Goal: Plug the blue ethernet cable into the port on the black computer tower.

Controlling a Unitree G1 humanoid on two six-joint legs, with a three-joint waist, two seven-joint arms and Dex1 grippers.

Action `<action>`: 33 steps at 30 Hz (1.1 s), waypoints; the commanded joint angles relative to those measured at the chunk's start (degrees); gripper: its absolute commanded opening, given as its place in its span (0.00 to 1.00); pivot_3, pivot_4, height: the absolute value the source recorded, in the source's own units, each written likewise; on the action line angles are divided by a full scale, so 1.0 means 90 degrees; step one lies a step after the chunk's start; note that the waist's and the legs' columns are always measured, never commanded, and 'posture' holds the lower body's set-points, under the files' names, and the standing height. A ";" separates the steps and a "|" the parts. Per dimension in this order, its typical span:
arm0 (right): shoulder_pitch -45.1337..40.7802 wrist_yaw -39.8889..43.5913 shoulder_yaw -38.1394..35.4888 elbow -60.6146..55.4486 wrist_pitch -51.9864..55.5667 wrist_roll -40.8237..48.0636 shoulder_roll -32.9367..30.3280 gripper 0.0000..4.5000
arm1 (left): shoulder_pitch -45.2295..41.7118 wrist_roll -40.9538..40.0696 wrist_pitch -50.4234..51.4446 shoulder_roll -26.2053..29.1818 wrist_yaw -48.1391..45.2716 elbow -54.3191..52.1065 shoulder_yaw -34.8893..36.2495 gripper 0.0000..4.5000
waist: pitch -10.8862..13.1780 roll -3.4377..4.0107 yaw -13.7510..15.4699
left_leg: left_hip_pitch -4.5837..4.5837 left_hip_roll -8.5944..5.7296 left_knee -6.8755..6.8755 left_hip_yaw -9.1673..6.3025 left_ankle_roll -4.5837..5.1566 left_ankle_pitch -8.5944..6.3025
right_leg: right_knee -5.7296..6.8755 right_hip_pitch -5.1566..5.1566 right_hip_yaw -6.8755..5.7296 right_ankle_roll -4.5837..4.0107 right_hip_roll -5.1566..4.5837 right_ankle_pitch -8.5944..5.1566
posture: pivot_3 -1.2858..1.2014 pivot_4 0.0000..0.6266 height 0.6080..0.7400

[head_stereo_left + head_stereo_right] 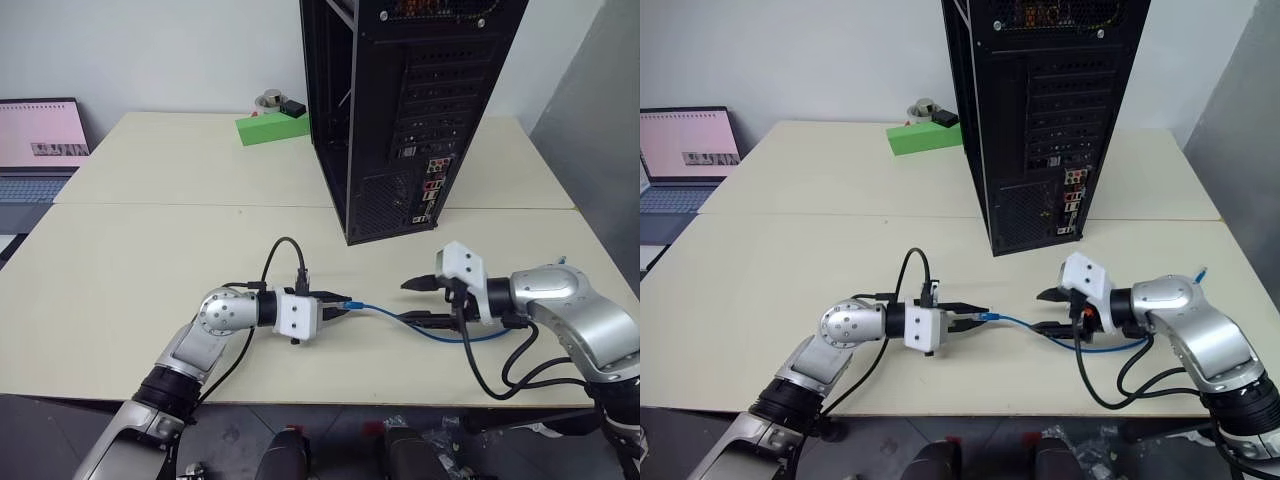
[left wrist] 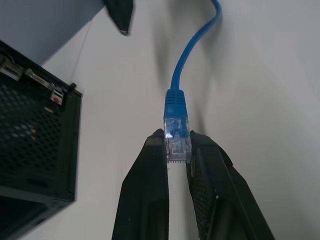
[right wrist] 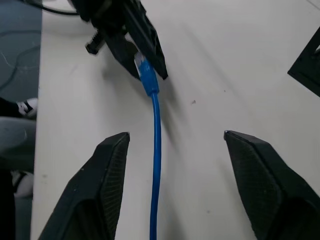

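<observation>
The blue ethernet cable [image 1: 400,315] lies low in the centre of the frame, its long axis running left to right across the pale counter [image 1: 150,260], with the clear plug pointing left. The left gripper [image 2: 177,150] has its jaws pinching that plug. The right gripper [image 3: 175,145] has its jaws spread wide, the cord passing between them untouched. The black computer tower [image 1: 400,100] stands upright at upper centre, rear connectors facing the camera. A green box [image 1: 270,127] sits behind it, a laptop [image 1: 40,150] at far left.
</observation>
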 commanded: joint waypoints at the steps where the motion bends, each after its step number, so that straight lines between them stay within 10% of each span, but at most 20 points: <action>1: 0.0071 -0.0528 -0.0335 -0.0308 0.0729 0.0790 0.0587 0.71 | -0.0298 0.1391 -0.2118 0.0024 0.1528 0.0544 0.0349 0.06 | 0.0000 0.0000 -0.0002 | 0.0000 0.0000 0.0000 -0.0001 0.0000 0.0000 | 0.0000 0.0000 0.0000 0.0000 0.0000 0.0000 | 0.52 0.24 1.00; 18: -0.0075 -0.1149 0.0145 -0.0202 0.1105 0.1133 0.1488 0.71 | -0.0562 0.2755 -0.2932 0.0145 0.3659 0.0969 0.0337 0.06 | 0.0000 0.0001 -0.0006 | -0.0001 -0.0003 -0.0001 -0.0002 0.0000 0.0000 | 0.0006 -0.0002 -0.0004 0.0005 0.0000 0.0003 | 0.52 0.24 1.00; 33: -0.0297 -0.1054 0.0288 0.0094 0.0936 0.1023 0.1544 0.04 | -0.0521 0.2843 -0.2886 0.0249 0.3960 0.0867 0.0204 0.06 | 0.0000 0.0001 -0.0008 | -0.0001 -0.0003 -0.0001 -0.0005 0.0000 0.0000 | 0.0007 -0.0003 -0.0007 0.0005 0.0000 0.0003 | 0.52 0.24 1.00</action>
